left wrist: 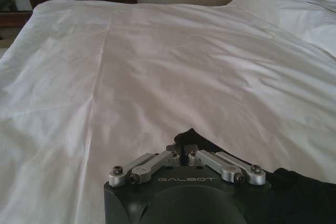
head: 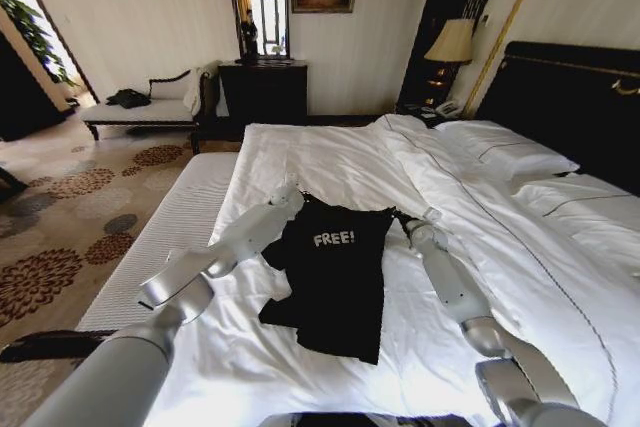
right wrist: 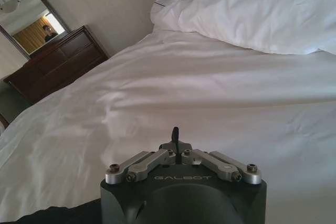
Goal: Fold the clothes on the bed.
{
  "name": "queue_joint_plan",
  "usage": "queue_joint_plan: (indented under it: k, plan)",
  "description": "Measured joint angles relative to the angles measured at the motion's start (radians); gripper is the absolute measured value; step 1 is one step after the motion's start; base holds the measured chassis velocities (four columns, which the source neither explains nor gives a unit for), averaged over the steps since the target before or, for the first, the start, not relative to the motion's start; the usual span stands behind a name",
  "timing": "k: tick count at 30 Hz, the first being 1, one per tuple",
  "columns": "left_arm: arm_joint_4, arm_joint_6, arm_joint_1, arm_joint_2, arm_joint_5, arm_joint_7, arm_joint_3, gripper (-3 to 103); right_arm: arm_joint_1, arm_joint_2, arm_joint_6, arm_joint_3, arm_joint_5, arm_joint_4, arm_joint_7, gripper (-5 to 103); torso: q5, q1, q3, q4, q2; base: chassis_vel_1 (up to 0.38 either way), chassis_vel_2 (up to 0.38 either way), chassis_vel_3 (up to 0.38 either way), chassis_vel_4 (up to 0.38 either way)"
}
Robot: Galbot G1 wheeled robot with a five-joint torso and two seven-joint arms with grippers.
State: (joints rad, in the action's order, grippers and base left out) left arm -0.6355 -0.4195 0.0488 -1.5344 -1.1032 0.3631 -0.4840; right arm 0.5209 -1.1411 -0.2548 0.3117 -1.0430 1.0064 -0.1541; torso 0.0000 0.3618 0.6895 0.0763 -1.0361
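I have both arms stretched forward over the bed (head: 330, 162), left gripper (head: 288, 197) and right gripper (head: 408, 223) each clamped on the black top's (head: 335, 282) far corners.

One black sleeveless top (head: 335, 277) lies on one bed (head: 330, 157). Two white pillows (head: 505, 147) sit at the far right. Two robot arms reach in: the left gripper (head: 290, 194) and the right gripper (head: 408, 224).

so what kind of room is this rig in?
Likely a hotel bedroom: a large bed with white duvet and dark headboard, a bedside lamp, and a dresser under a mirror. A black top lies on the bed.
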Motion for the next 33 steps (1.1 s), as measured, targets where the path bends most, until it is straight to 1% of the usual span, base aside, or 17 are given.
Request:
queue_joint_plan:
  k: [1, 2, 3, 8, 9, 10, 11, 12, 13, 18, 23, 26, 28, 30, 31, 32, 33]
  plan:
    - [0.064, 0.01, 0.014, -0.031, 0.025, -0.016, 0.01, 2, -0.006, -0.005, 0.012, -0.004, 0.003, -0.014, 0.01, 0, 0.0, 0.0, 0.0, -0.0009, 0.0, 0.0, 0.0, 0.0, 0.0]
    - [0.102, 0.018, 0.018, -0.046, 0.047, -0.025, 0.016, 2, -0.012, -0.009, 0.023, -0.006, 0.003, -0.024, 0.016, 0, -0.0002, 0.0, 0.0, -0.0011, 0.0, 0.0, 0.0, 0.0, 0.0]
    - [0.102, 0.018, 0.018, -0.046, 0.047, -0.025, 0.016, 2, -0.012, -0.009, 0.023, -0.006, 0.003, -0.024, 0.016, 0, -0.0002, 0.0, 0.0, -0.0011, 0.0, 0.0, 0.0, 0.0, 0.0]
    - [0.168, 0.04, 0.018, -0.072, 0.098, -0.043, 0.034, 2, -0.029, -0.023, 0.05, -0.013, 0.008, -0.049, 0.034, 0, -0.0003, 0.0, 0.0, -0.0015, 0.0, 0.0, 0.0, 0.0, 0.0]
    - [0.196, 0.051, 0.018, -0.078, 0.118, -0.052, 0.044, 2, -0.035, -0.027, 0.058, -0.015, 0.012, -0.061, 0.039, 0, -0.0006, 0.0, 0.0, -0.0009, 0.0, 0.0, 0.0, 0.0, 0.0]
    - [0.199, 0.052, 0.018, -0.078, 0.121, -0.053, 0.045, 2, -0.036, -0.027, 0.059, -0.015, 0.013, -0.063, 0.039, 0, -0.0006, 0.0, 0.0, -0.001, 0.0, 0.0, 0.0, 0.0, 0.0]
    - [0.218, 0.059, 0.018, -0.081, 0.136, -0.061, 0.057, 2, -0.039, -0.031, 0.065, -0.017, 0.015, -0.071, 0.043, 0, -0.0006, 0.0, 0.0, -0.0004, 0.0, 0.0, 0.0, 0.0, 0.0]
    - [0.245, 0.071, 0.018, -0.082, 0.166, -0.069, 0.083, 2, -0.045, -0.037, 0.072, -0.02, 0.019, -0.084, 0.049, 0, -0.0005, 0.0, 0.0, -0.0006, 0.0, 0.0, 0.0, 0.0, 0.0]
    - [0.245, 0.071, 0.018, -0.082, 0.166, -0.069, 0.083, 2, -0.045, -0.037, 0.072, -0.02, 0.019, -0.084, 0.049, 0, -0.0005, 0.0, 0.0, -0.0006, 0.0, 0.0, 0.0, 0.0, 0.0]
    - [0.267, 0.107, 0.014, -0.079, 0.234, -0.081, 0.152, 2, -0.063, -0.06, 0.088, -0.027, 0.041, -0.123, 0.064, 0, -0.0006, 0.0, 0.0, -0.0013, 0.0, 0.0, 0.0, 0.0, 0.0]
    - [0.268, 0.116, 0.01, -0.078, 0.243, -0.078, 0.174, 2, -0.065, -0.053, 0.098, -0.039, 0.043, -0.137, 0.077, 0, -0.0006, 0.0, 0.0, -0.0007, 0.0, 0.0, 0.0, 0.0, 0.0]
    - [0.272, 0.132, 0.004, -0.077, 0.255, -0.09, 0.178, 2, -0.076, -0.048, 0.113, -0.056, 0.052, -0.171, 0.097, 0, -0.0005, 0.0, 0.0, -0.0001, 0.0, 0.0, 0.0, 0.0, 0.0]
    - [0.262, 0.141, -0.019, -0.076, 0.265, -0.1, 0.181, 2, -0.091, -0.053, 0.125, -0.062, 0.053, -0.206, 0.117, 0, -0.0006, 0.0, 0.0, -0.0009, 0.0, 0.0, 0.0, 0.0, 0.0]
    - [0.258, 0.141, -0.025, -0.076, 0.27, -0.1, 0.182, 2, -0.09, -0.053, 0.125, -0.063, 0.05, -0.207, 0.125, 0, -0.0005, 0.0, 0.0, -0.0011, 0.0, 0.0, 0.0, 0.0, 0.0]
    - [0.252, 0.141, -0.035, -0.076, 0.279, -0.099, 0.185, 2, -0.085, -0.048, 0.124, -0.067, 0.039, -0.203, 0.146, 0, -0.0006, 0.0, 0.0, -0.0015, 0.0, 0.0, 0.0, 0.0, 0.0]
    - [0.252, 0.141, -0.036, -0.076, 0.28, -0.099, 0.185, 2, -0.084, -0.047, 0.123, -0.068, 0.037, -0.202, 0.15, 0, -0.0005, 0.0, 0.0, -0.0015, 0.0, 0.0, 0.0, 0.0, 0.0]
    - [0.236, 0.134, -0.057, -0.075, 0.3, -0.086, 0.194, 3, -0.07, -0.034, 0.117, -0.077, 0.034, -0.19, 0.183, 1, -0.0006, 0.0, 0.0, -0.001, 0.0, 0.0, 0.0, 0.0, 0.0]
